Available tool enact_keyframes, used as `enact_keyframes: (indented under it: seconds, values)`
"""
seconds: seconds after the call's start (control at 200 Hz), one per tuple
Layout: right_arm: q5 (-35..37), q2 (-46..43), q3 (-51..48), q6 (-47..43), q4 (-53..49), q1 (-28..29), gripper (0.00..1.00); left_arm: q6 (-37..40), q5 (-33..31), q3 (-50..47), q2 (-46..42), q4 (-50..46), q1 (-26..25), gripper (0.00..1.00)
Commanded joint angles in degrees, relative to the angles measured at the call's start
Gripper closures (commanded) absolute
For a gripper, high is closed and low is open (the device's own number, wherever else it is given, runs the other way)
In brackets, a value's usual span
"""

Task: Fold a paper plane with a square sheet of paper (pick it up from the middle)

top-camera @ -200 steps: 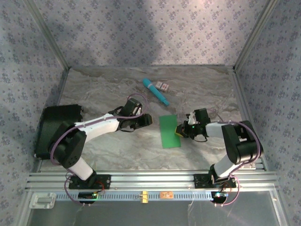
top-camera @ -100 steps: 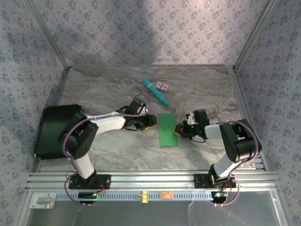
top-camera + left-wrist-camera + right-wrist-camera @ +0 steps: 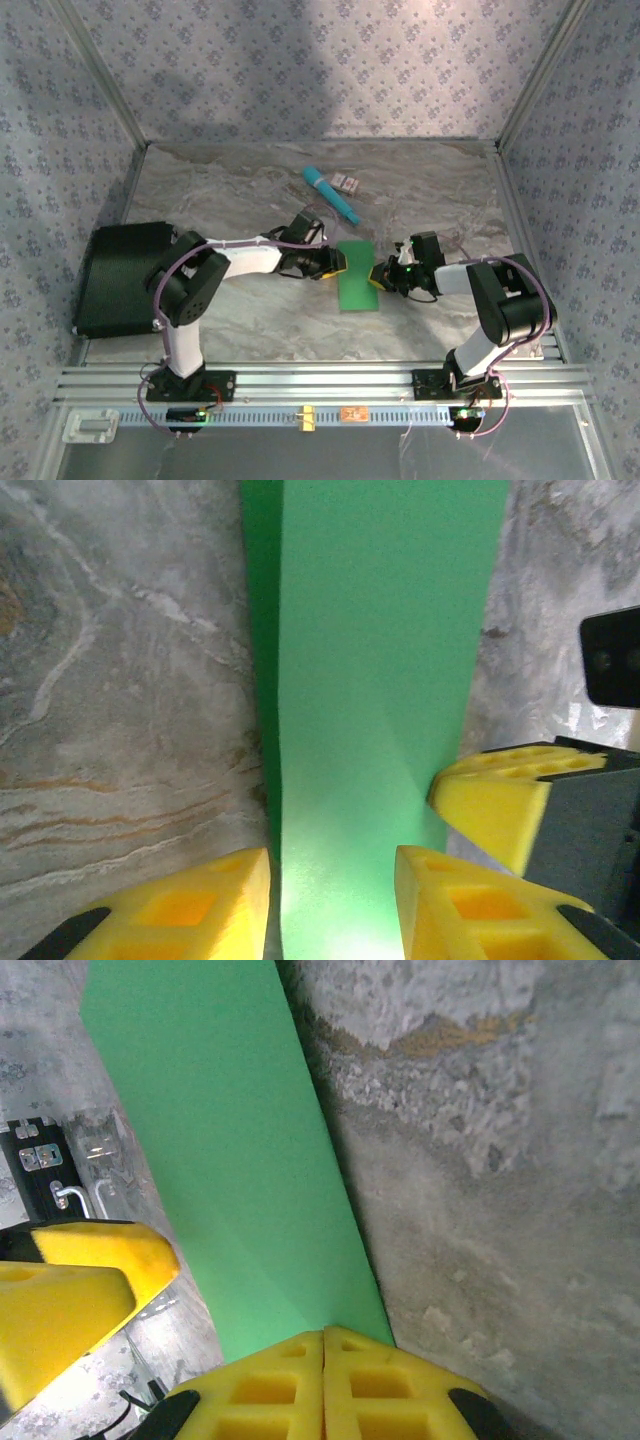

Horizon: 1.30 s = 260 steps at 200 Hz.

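We see the left arm and right arm, white links, bulky black joints, looping purple cables, left gripper with yellow cut-out pads

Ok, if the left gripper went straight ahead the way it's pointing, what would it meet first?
The green paper: its near edge lies in line with the gap of the open left gripper. At the sheet's far edge sits the right gripper, probably next in line, though depth is hard to judge.

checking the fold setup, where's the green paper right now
In the top view the green paper sits mid-table between the left jaws and the right jaws, just nearer than the teal stick.
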Motion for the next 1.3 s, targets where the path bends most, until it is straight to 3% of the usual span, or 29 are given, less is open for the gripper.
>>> enact_keyframes:
  seconds: [0.0, 1.294]
  values:
    - [2.8, 2.3, -0.5, 0.2, -4.0, 2.2, 0.92, -0.8, 0.8, 1.2, 1.3, 0.7, -0.4, 0.63]
    - [3.2, 0.1, -0.9, 0.0, -4.9, 1.5, 0.91, -6.2, 2.2, -3.7, 1.1, 11.4, -0.1, 0.79]
